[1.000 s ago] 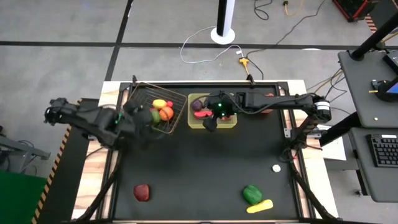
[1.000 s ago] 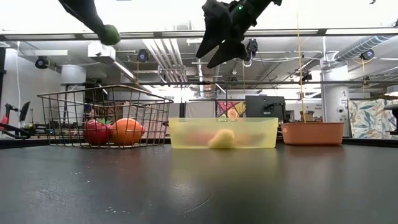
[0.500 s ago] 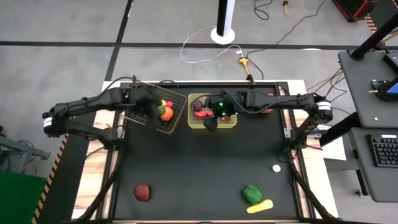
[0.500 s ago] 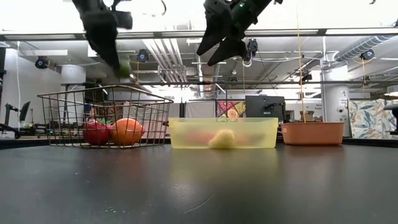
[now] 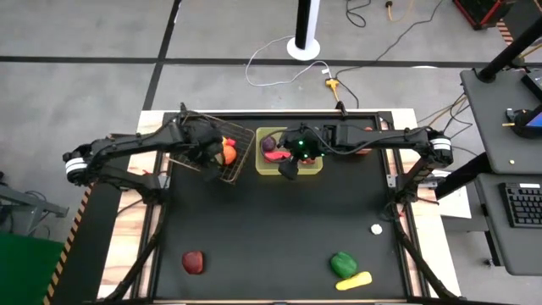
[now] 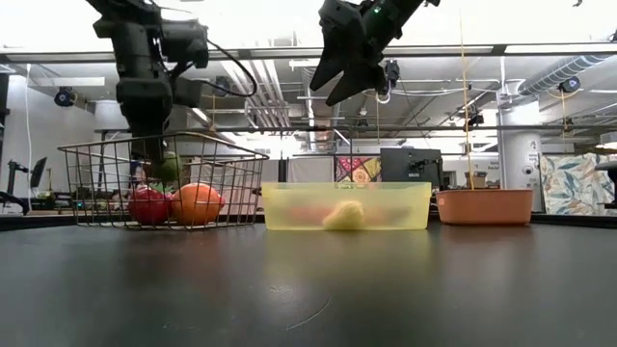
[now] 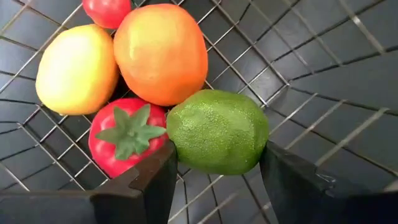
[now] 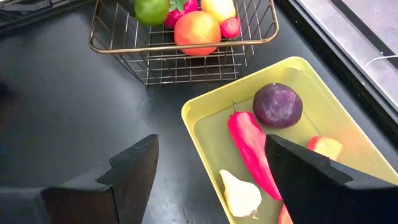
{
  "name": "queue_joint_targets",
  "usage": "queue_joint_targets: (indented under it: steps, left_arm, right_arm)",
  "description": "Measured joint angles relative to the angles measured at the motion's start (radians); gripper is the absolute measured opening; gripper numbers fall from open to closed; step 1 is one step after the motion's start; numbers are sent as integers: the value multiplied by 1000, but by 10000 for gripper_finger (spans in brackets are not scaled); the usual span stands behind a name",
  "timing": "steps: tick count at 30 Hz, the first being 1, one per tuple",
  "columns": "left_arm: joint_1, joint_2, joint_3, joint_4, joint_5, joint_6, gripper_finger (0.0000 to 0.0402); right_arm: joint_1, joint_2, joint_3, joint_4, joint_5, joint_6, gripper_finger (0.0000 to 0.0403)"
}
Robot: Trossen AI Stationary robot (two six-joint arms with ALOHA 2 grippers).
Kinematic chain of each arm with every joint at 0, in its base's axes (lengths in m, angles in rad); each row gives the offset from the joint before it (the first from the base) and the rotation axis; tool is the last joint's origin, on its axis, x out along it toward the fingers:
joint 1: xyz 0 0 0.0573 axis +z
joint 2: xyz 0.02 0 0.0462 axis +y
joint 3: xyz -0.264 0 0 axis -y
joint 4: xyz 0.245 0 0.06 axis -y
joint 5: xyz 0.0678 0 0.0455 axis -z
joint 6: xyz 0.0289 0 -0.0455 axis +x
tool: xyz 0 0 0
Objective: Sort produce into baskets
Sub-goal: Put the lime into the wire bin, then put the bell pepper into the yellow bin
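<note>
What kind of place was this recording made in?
Most likely a robotics lab or workshop, not a kitchen. The low view shows exposed ceiling pipes and a monitor behind the black table; the high view shows a bare concrete floor with loose cables and a desk with a keyboard.

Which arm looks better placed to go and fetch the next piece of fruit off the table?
Probably the right. Its end effector hangs open and empty above the yellow tray, while the left end effector holds a lime inside the wire basket.
</note>
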Motion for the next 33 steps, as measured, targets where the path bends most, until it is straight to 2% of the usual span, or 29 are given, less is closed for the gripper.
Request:
queue_joint_targets:
  steps: [10,14,18,25,33]
  left_arm:
    - [0,54,-5,43,-2,24,197]
    - [0,78,-5,57,-49,16,199]
    - [0,94,-5,63,-84,15,217]
    - [0,86,-2,80,-86,16,258]
    - [-3,49,-2,74,-85,38,270]
  right_arm:
    - [0,0,0,0,0,0,287]
    - [0,0,0,0,0,0,296]
    - [0,0,0,-1,0,0,303]
    - [0,0,0,-5,0,1,301]
    - [1,0,0,-9,0,12,301]
